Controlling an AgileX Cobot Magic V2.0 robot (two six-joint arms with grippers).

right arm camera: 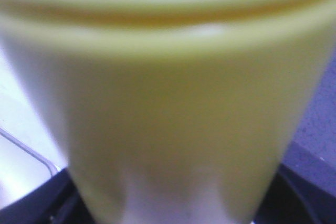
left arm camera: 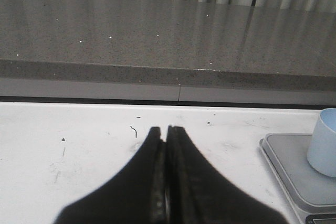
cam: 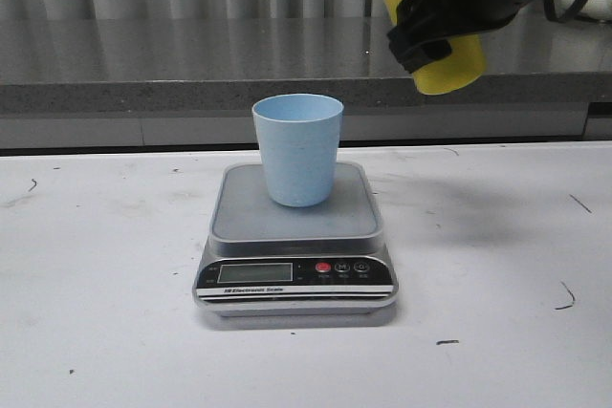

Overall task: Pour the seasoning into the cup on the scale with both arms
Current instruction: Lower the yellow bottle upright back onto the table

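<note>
I found the right gripper (cam: 449,16) clamped round the body of the seasoning (cam: 435,31), high in the front view at about one o'clock from the cup (cam: 297,148). The bottle's long axis ran tilted, base end low and toward the camera's right; its nozzle was out of frame, so I could not tell where it pointed. The right wrist view showed mostly blurred yellow plastic. The cup stood upright on the scale (cam: 295,236), mouth open, well apart from the bottle. My left gripper (left arm camera: 166,135) had its jaws pressed together on nothing, high over the table (cam: 96,284), with the scale at its three o'clock. I judged the right arm nearer; the pour turned on bringing the nozzle over the cup's mouth.
</note>
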